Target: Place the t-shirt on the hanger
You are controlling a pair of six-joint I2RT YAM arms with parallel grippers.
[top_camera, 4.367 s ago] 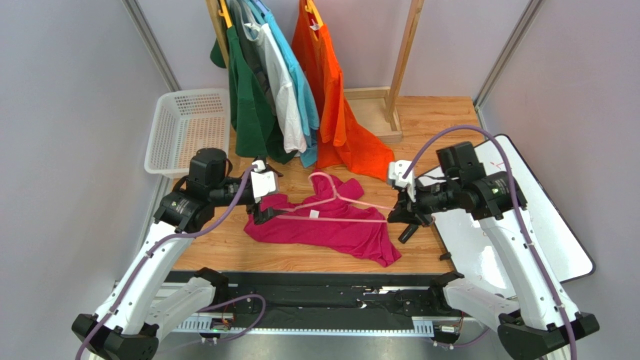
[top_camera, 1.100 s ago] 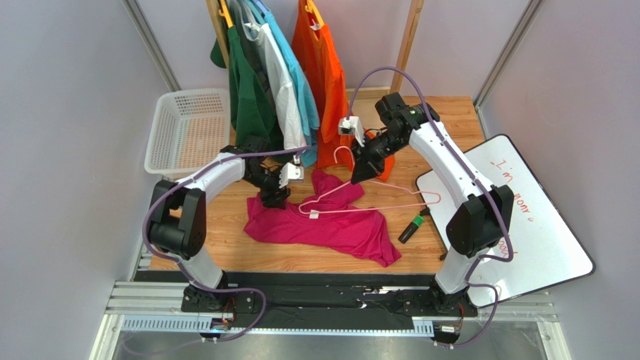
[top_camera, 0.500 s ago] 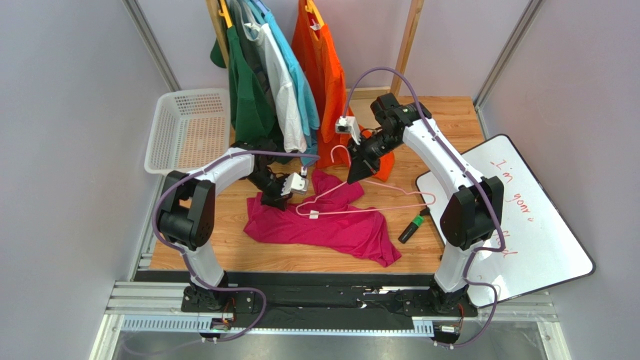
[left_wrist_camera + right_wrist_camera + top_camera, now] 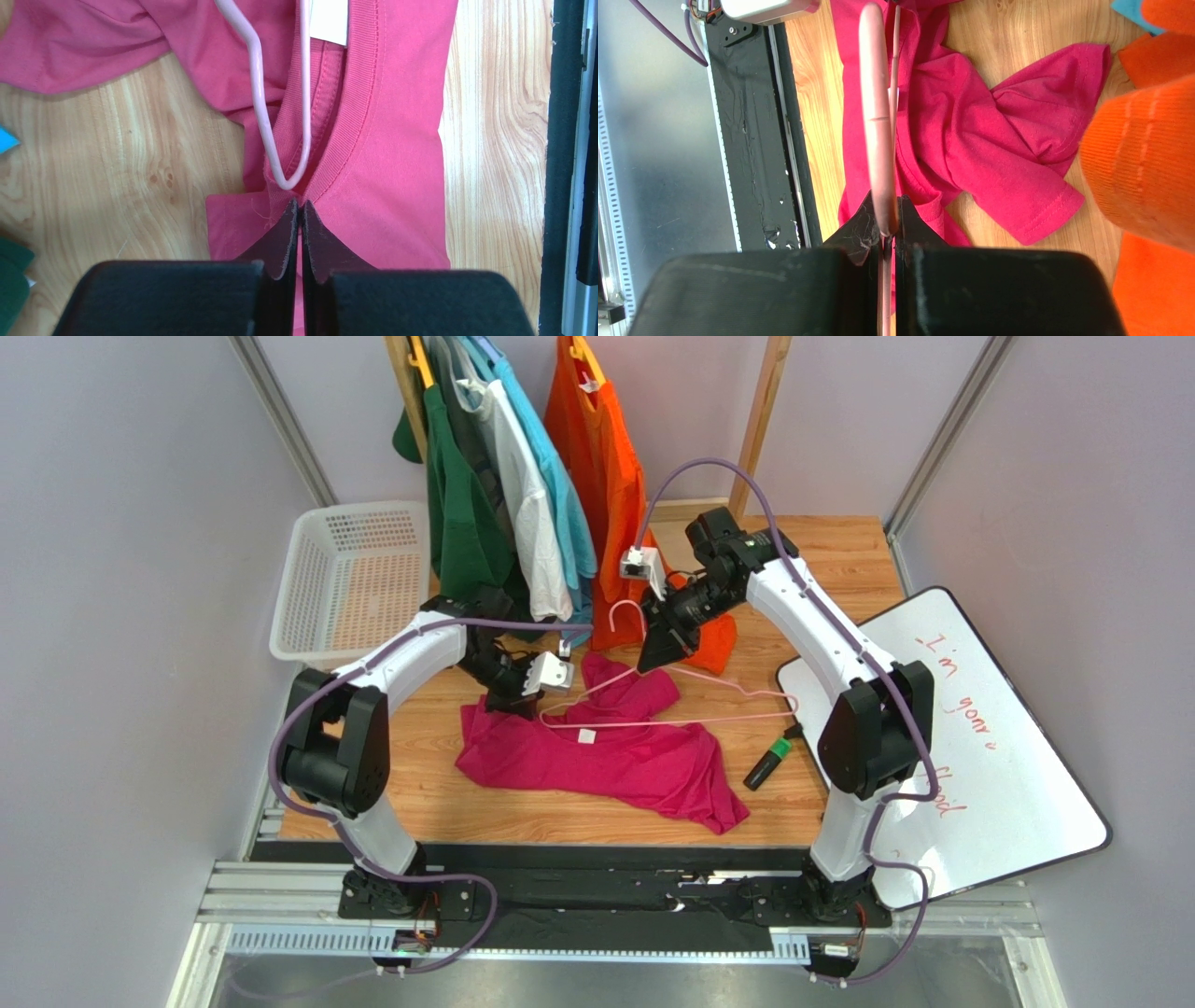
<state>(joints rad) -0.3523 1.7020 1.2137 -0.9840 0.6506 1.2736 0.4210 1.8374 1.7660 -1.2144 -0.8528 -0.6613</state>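
Left hand (image 4: 300,205) pinches the t-shirt (image 4: 393,175) collar; right hand (image 4: 885,211) grips the hanger (image 4: 876,105).

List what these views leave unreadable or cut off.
Whiteboard writing: top view, too small to read.
T-shirt label: left wrist view, cut by the top edge.
Hanger: left wrist view shows one end only; top edge cuts the rest.
Hung shirts: top view, tops cut by the upper edge.
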